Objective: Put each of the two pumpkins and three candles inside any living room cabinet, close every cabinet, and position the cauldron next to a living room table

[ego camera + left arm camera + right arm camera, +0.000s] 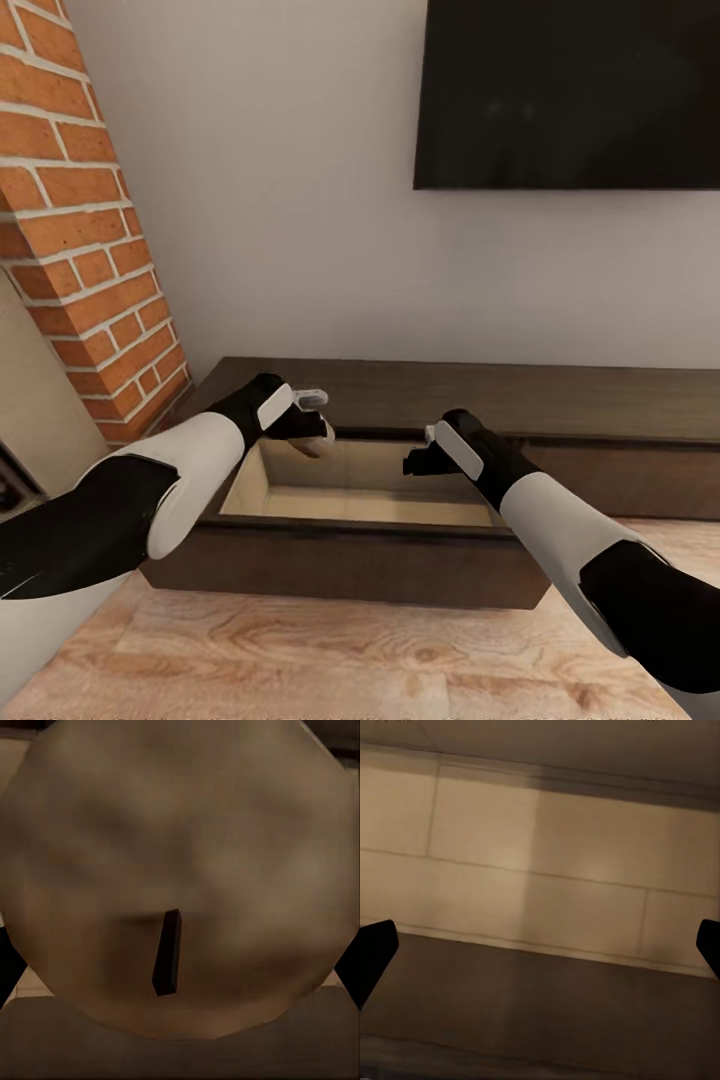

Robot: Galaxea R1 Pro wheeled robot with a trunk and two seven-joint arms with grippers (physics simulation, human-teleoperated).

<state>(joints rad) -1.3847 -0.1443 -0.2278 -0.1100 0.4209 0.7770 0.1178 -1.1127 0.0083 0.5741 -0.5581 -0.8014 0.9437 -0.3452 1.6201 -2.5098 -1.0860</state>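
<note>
My left gripper [318, 432] pinches a candle [180, 877] above the open cabinet [350, 555] drawer; right gripper [418, 462] spread, empty.

Flat black wall-mounted television screen [566, 92] on plain white wall [290, 190], red brick column [85, 230] alongside, light wood-grain plank floor [330, 655] below.

there was one cabinet [600, 400] with one drawer [350, 560] pulled open, one candle [187, 870] with one dark wick [166, 952], one television [570, 90], one brick column [90, 250], and two grippers: left gripper [318, 425], right gripper [418, 462].
</note>
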